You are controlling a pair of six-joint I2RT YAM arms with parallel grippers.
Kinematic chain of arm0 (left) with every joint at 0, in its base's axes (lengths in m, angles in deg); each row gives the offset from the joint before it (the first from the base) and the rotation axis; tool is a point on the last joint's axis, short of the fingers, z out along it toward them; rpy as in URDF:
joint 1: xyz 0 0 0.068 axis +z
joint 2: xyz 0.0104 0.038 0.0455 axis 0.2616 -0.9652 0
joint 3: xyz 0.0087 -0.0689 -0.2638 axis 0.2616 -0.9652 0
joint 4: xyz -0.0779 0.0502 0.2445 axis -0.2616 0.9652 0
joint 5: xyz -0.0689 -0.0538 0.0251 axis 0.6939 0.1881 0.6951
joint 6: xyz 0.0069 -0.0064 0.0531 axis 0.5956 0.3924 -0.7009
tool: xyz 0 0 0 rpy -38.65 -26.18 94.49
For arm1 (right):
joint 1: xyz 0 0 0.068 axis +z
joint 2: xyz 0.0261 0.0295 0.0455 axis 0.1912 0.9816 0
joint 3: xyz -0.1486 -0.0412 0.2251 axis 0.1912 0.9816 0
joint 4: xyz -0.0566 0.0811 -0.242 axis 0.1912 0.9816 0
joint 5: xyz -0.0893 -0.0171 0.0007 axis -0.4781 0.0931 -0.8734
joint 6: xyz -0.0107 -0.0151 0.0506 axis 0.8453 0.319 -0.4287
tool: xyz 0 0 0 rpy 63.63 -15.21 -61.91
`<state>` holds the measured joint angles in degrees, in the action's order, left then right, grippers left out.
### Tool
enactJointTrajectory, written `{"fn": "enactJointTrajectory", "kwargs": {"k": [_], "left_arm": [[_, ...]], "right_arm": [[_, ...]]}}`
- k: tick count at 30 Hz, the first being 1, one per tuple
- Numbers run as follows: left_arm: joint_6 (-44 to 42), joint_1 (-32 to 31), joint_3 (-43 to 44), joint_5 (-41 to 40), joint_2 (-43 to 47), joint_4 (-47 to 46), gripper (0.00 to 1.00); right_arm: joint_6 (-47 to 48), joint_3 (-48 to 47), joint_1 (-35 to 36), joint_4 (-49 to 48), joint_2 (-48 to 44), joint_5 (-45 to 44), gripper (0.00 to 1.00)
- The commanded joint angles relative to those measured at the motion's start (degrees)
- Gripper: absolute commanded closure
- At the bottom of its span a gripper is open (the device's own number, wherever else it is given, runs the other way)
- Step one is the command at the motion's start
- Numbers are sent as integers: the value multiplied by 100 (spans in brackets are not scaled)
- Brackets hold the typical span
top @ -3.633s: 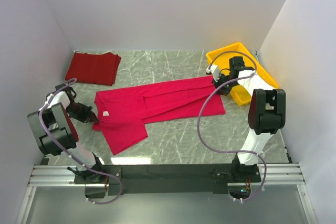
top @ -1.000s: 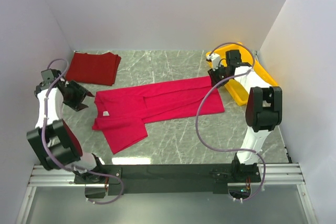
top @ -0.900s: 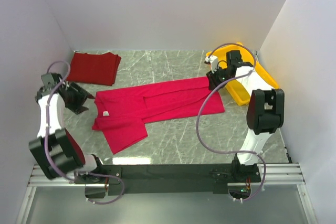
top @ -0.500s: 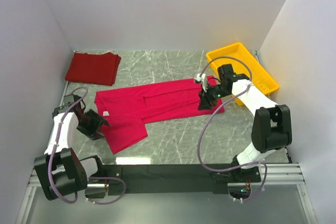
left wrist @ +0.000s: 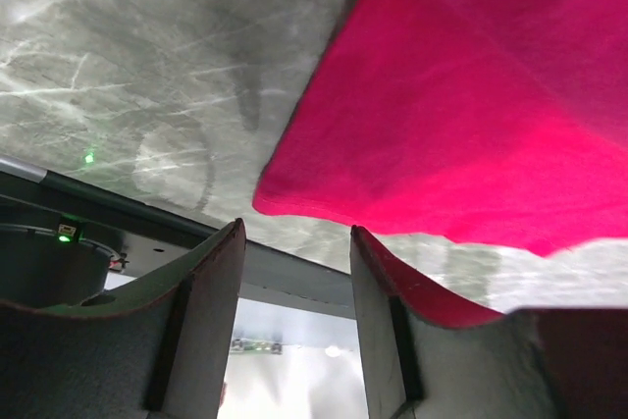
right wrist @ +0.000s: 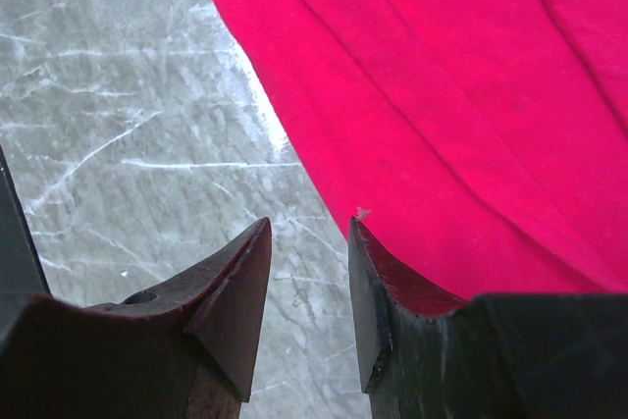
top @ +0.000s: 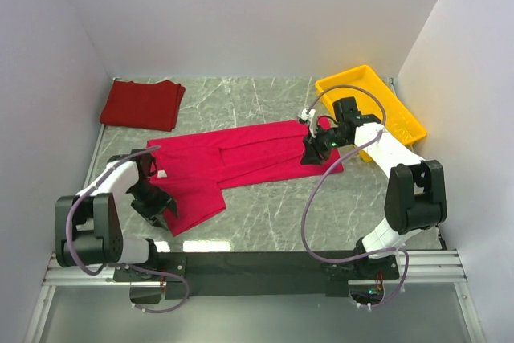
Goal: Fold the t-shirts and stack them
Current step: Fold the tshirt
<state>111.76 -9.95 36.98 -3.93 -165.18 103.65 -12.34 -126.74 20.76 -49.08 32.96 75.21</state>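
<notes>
The crimson t-shirt [top: 249, 154] lies spread across the middle of the table, its small white tag [top: 162, 173] near the left end. The maroon t-shirt [top: 143, 104] lies folded at the back left. My left gripper [top: 157, 203] hovers at the crimson shirt's front-left flap; in the left wrist view it [left wrist: 294, 235] is open, with the flap's corner [left wrist: 263, 201] just beyond the tips. My right gripper [top: 313, 153] is at the shirt's right end; in the right wrist view it [right wrist: 309, 226] is open over bare marble, the crimson edge [right wrist: 334, 183] beside its right finger [right wrist: 368, 291].
A yellow plastic tray [top: 377, 90] stands at the back right, close behind the right arm. White walls close in the left, back and right sides. The table's front edge and a black rail [top: 257, 264] run just below the left gripper.
The left arm has swung from beside the maroon shirt forward to the crimson shirt's front-left flap, its jaws narrowing a little. The right gripper has shifted a little left over the shirt's right end.
</notes>
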Motion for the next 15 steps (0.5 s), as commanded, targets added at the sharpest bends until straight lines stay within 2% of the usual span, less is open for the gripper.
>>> {"fn": "enactJointTrajectory", "kwargs": {"k": [1, 5, 8, 9, 11, 12, 14, 15], "left_arm": [[224, -248, 9, -254, -138, 38, 49], [364, -477, -175, -201, -568, -322, 54], [478, -679, -281, -218, -692, -577, 69], [505, -723, -325, -210, -719, -630, 78], [479, -758, -378, -271, -762, -692, 84], [461, -759, -387, -315, -763, -701, 93], [417, -767, -343, -297, -667, -684, 99], [408, -767, -273, -358, -605, -631, 99]], "right_arm": [[-157, -27, -16, -259, -207, 138, 55], [-201, -53, -25, -259, -164, 147, 55], [-210, -149, -68, -215, -137, 164, 55], [-218, -159, -86, -215, -146, 173, 56], [-218, -202, -104, -198, -137, 164, 56], [-218, -220, -138, -197, -129, 182, 55], [-236, -273, -174, -171, -111, 208, 56], [-227, -282, -217, -154, -93, 208, 56]]}}
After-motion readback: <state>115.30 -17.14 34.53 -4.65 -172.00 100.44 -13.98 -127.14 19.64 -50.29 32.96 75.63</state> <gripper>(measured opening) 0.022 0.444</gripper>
